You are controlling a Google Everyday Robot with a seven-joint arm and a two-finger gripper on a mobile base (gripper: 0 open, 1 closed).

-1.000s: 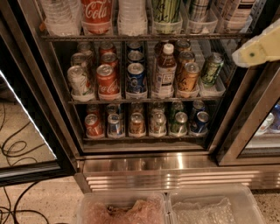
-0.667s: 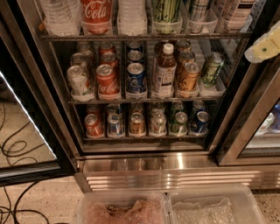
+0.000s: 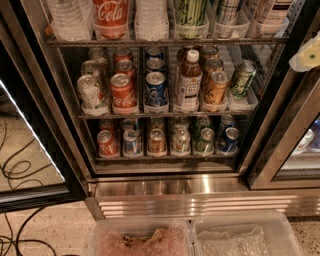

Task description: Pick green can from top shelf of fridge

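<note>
The fridge [image 3: 165, 187] stands in front of me with its left glass door swung open. The highest shelf in view holds water bottles, a Coca-Cola can [image 3: 110, 17] and a tall green-and-white can [image 3: 190, 15], cut off by the top edge. On the shelf below, a green can [image 3: 242, 79] stands at the far right beside orange cans. My gripper [image 3: 306, 56] shows only as a pale tip at the right edge, level with the middle shelf and right of the shelves, touching nothing.
The open glass door [image 3: 30, 150] is at the left, with cables [image 3: 15, 170] on the floor behind it. A closed door frame [image 3: 280, 145] is at the right. Two clear plastic bins [image 3: 195, 240] lie at the bottom in front of the ribbed steel base.
My gripper has slid to the right, so less of it shows at the frame's edge. The cans and bottles have not moved.
</note>
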